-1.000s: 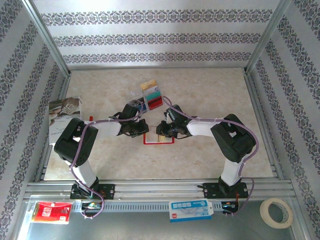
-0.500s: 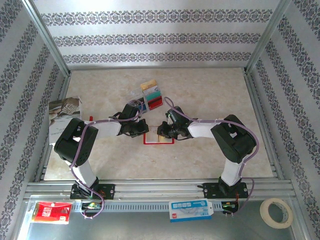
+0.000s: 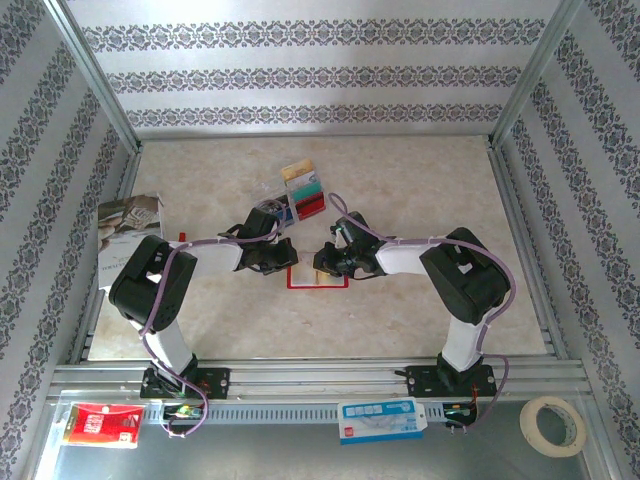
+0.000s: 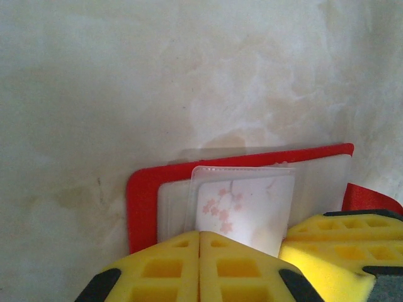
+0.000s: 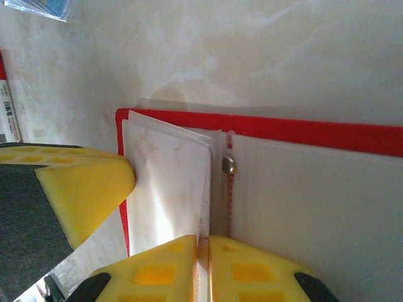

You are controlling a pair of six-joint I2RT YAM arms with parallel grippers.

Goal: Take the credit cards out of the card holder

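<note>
The red card holder [image 3: 318, 278] lies open on the table between my two grippers. In the left wrist view its clear pocket leaf stands up with a white card printed with pink blossoms [image 4: 245, 211] inside it. My left gripper [image 4: 200, 236] is shut, its tips at the foot of that leaf on the holder's [image 4: 145, 195] left half. My right gripper [image 5: 205, 242] is slightly open around the leaf's thin edge beside the spine stud [image 5: 230, 165]. The left gripper's finger [image 5: 88, 185] touches the leaf from the other side. Several credit cards [image 3: 303, 190] lie fanned just beyond the holder.
A printed magazine [image 3: 128, 225] lies at the left table edge. On the near ledge sit a red-and-white packet [image 3: 100, 423], a blue-and-white packet [image 3: 380, 418] and a tape roll [image 3: 553, 424]. Patterned walls and metal posts enclose the table.
My right gripper has not moved. The left gripper and the holder have stayed put.
</note>
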